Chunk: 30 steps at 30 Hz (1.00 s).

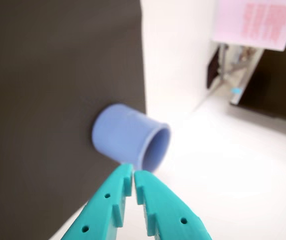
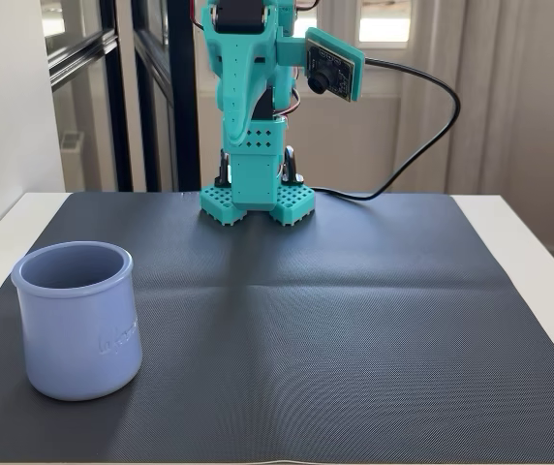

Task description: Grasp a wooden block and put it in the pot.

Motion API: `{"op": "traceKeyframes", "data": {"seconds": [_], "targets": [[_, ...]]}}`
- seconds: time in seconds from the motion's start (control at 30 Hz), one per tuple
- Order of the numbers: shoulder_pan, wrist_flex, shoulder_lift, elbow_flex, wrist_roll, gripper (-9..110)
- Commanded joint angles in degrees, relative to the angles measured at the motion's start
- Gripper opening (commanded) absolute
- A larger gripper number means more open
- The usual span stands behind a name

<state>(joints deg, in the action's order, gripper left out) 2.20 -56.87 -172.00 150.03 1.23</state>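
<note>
The pincer [image 1: 133, 176] is clenched and empty, its tips meeting just short of the pot [image 1: 130, 141] in the wrist view. The pot [image 2: 77, 322] stands upright at the mat's [image 2: 335, 320] near-left corner in the fixed view. No wooden block shows in either view.

Daylit window [image 2: 384, 19], pale curtains [image 2: 509, 97], white table [image 2: 538, 252], dark mat [image 2: 354, 320].
</note>
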Motion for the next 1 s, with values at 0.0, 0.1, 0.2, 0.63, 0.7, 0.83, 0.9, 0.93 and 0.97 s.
{"op": "traceKeyframes", "data": {"seconds": [0.0,0.1,0.2,0.63,0.7,0.83,0.9,0.93,0.97], "targets": [[-1.0,-0.3,-6.3,7.2,-2.1,0],[-1.0,-0.3,-12.0,14.4,-1.9,0],[-1.0,-0.3,-16.4,20.3,-2.1,0],[-0.6,-2.1,-22.5,27.3,-2.1,0],[-0.6,-2.1,-22.5,27.3,-2.1,0],[-0.4,-2.1,-22.5,27.3,-2.1,0],[-0.4,-2.1,-22.5,27.3,-2.1,0],[-0.4,-2.1,-22.5,27.3,-2.1,0],[-0.4,-2.1,-22.5,27.3,-2.1,0]]}}
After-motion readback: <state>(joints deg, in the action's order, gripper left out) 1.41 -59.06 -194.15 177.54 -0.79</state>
